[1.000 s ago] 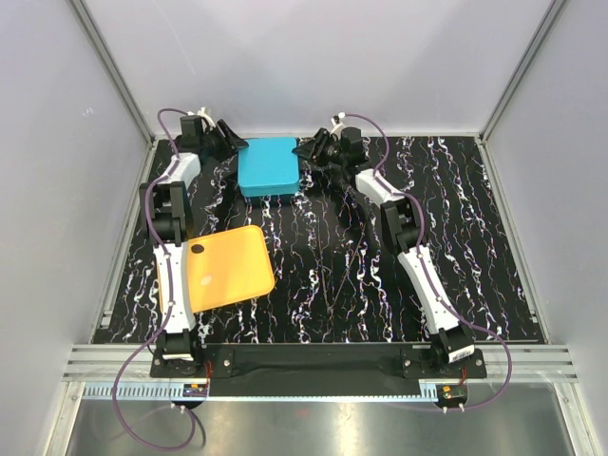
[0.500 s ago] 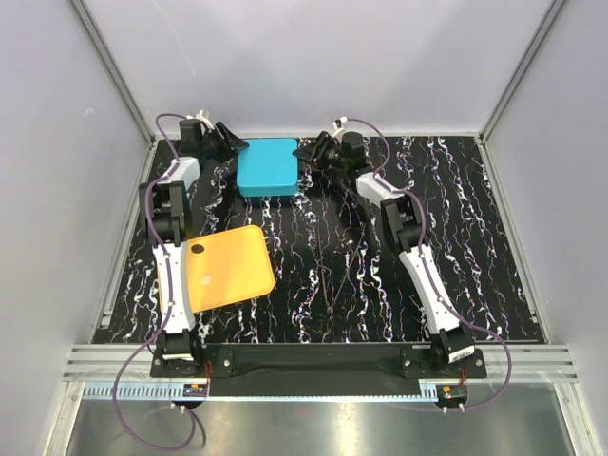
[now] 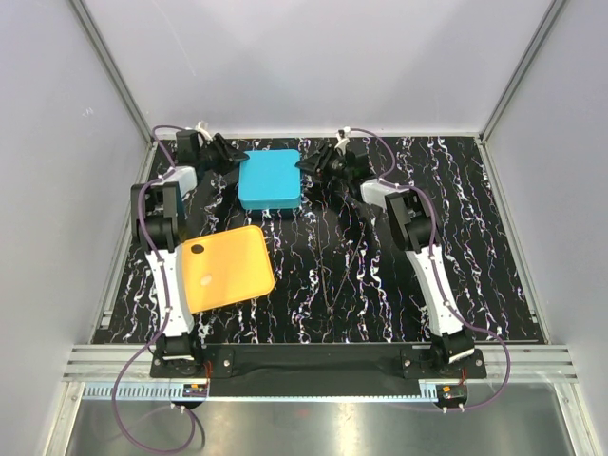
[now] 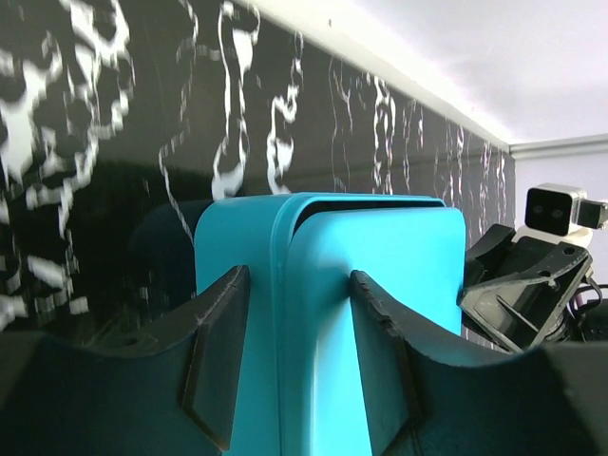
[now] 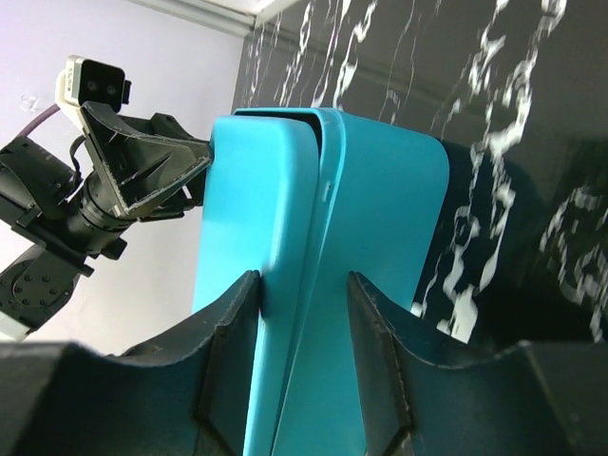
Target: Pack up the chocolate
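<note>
Both jaws clamp the teal box at 12 o'clock above the table

The teal box [image 3: 271, 179] is held lid-on just above the 12 o'clock end of the black marbled table [image 3: 380, 275]. The left gripper [image 4: 296, 285] meets it at its 10 o'clock corner and the right gripper [image 5: 301, 280] at its 3 o'clock side. In each wrist view the jaws pinch a rim of the box, one finger on either face. A thin dark seam shows between lid and base. The orange tray [image 3: 233, 271] lies flat at about 8 o'clock, well apart from the box and partly under the left arm. One dark hole shows at the tray's 10 o'clock corner. What the box holds is hidden by the lid.
</note>
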Robot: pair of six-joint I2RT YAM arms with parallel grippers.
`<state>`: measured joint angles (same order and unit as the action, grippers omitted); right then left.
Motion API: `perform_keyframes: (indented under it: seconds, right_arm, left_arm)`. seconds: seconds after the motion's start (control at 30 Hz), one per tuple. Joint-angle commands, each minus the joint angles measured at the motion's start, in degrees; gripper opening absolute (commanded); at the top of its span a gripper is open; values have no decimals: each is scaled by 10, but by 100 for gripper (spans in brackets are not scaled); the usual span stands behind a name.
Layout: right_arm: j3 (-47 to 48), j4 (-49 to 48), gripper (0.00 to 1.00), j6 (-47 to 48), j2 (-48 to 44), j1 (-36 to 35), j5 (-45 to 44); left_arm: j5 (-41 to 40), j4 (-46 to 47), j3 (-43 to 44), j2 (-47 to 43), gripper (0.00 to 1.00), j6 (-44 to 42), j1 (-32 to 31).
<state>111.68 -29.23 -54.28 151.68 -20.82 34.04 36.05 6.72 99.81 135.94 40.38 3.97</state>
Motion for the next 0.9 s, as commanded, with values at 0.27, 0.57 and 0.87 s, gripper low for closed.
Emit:
perform_keyframes:
  seconds: [0.27, 0.57, 0.87]
  right_arm:
    - [-7, 50, 54, 33, -74, -34, -34]
    - [93, 117, 58, 47, -24, -20, -67]
    - [123, 142, 57, 85, -20, 8, -89]
  left_arm:
    - [6, -94, 89, 3, 58, -22, -15]
    - [18, -123, 160, 29, 67, -34, -11]
    - [-69, -177, 81, -80, 77, -126, 15]
